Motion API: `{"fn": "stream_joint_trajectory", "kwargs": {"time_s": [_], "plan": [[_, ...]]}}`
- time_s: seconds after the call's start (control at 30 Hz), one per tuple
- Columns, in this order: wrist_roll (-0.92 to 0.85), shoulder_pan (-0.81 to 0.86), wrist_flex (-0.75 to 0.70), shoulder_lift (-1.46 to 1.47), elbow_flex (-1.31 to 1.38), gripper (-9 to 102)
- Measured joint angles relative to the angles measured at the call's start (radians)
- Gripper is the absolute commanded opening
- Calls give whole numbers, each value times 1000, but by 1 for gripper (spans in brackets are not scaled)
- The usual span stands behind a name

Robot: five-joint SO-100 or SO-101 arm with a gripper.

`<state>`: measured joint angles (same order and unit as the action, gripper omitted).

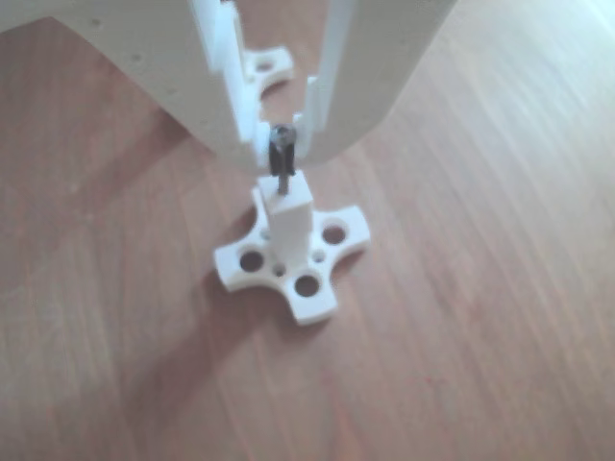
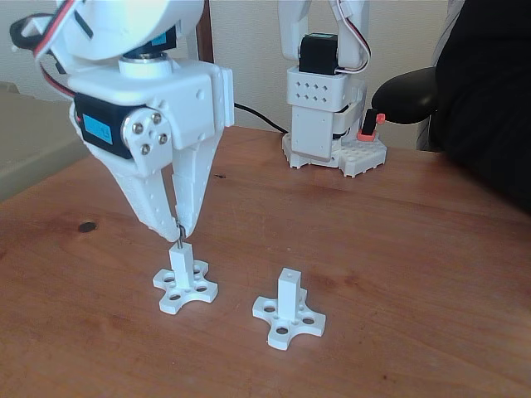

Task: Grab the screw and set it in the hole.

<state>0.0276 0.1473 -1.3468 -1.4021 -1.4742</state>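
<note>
A thin dark screw (image 1: 282, 161) stands upright, pinched by its head between my white fingers. My gripper (image 1: 282, 146) hangs directly over a white post (image 1: 287, 223) on a cross-shaped base. The screw's lower end meets the hole (image 1: 284, 190) in the post's square tip. In the fixed view my gripper (image 2: 178, 234) points down at the left post (image 2: 180, 264), with the screw (image 2: 180, 240) showing as a short dark stub between fingertips and post top. A second white post (image 2: 289, 297) stands to the right, its top hole bare.
The table is brown wood. The arm's base (image 2: 325, 108) stands at the back centre in the fixed view. A dark-sleeved person (image 2: 485, 91) sits at the right edge. A small dark spot (image 2: 86, 226) lies at the left.
</note>
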Motion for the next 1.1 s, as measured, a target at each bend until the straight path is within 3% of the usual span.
{"fn": "stream_joint_trajectory", "kwargs": {"time_s": [0.6, 1.1], "plan": [[0, -6, -100, 0, 71, -4], [8, -84, -101, 0, 71, -4]]}}
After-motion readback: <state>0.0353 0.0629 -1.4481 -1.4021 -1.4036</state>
